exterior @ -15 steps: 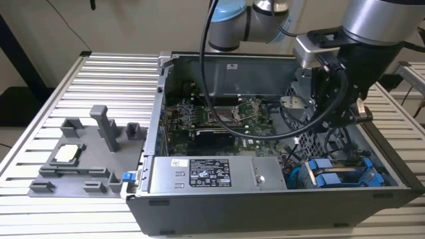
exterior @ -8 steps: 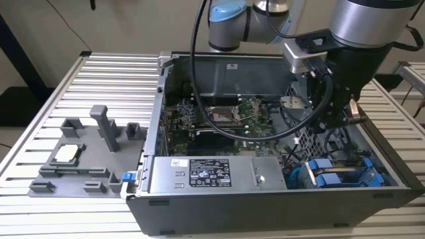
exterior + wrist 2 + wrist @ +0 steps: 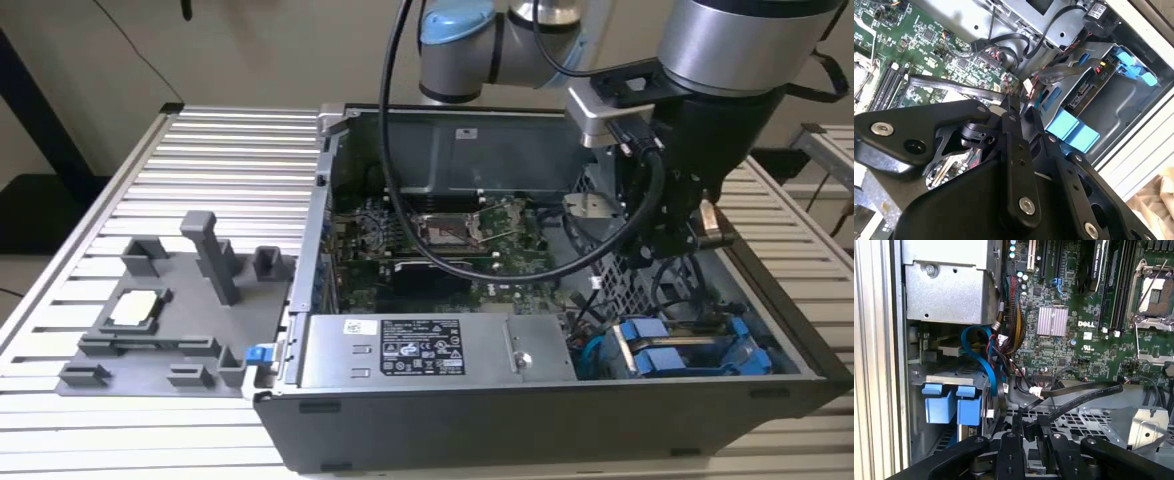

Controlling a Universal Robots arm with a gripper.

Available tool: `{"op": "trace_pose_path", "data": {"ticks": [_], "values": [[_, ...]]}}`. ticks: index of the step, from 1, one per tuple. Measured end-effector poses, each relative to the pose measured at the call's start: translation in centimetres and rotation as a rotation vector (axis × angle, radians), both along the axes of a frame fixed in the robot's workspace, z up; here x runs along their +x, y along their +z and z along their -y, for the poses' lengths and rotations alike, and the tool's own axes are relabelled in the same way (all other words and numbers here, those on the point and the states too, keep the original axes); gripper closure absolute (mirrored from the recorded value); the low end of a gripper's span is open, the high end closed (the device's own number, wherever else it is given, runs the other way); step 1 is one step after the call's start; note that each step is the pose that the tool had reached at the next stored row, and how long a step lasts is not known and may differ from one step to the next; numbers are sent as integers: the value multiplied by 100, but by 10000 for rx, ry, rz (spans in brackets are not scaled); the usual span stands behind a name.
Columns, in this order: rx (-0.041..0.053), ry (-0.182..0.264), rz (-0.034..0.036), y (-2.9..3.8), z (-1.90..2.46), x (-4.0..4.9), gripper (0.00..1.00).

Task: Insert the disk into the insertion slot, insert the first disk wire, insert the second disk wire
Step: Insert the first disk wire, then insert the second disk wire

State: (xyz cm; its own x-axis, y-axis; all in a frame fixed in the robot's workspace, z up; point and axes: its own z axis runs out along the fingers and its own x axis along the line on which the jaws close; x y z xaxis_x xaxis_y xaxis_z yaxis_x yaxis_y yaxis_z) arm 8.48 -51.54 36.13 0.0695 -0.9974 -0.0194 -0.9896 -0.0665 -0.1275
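The disk's blue carrier (image 3: 683, 352) sits inside the insertion slot (image 3: 747, 300), the grey drive cage at the case's near corner on the exterior view's right. Both wrist views show its blue tabs (image 3: 1072, 128) (image 3: 949, 405) in the cage. My gripper (image 3: 663, 250) hangs inside the case just above and behind the cage. Its fingers (image 3: 1018, 426) are part open around the end of a flat black disk wire (image 3: 1089, 392), which loops off over the motherboard. In the second wrist view the same glossy wire (image 3: 954, 88) runs into my gripper (image 3: 1015, 102).
A silver box with a black-and-white label (image 3: 420, 350) fills the case's front. The green motherboard (image 3: 441, 235) lies behind it. A blue cable and a wire bundle (image 3: 985, 355) hang beside the cage. A grey fixture plate (image 3: 167, 310) stands on the slatted table at the exterior view's left.
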Motion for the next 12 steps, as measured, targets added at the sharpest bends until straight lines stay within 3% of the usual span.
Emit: {"op": "trace_pose_path", "data": {"ticks": [5, 6, 12], "values": [[0, 0, 0, 0, 0, -1, 76], [0, 0, 0, 0, 0, -1, 83], [0, -1, 0, -1, 0, -3, 84]]}}
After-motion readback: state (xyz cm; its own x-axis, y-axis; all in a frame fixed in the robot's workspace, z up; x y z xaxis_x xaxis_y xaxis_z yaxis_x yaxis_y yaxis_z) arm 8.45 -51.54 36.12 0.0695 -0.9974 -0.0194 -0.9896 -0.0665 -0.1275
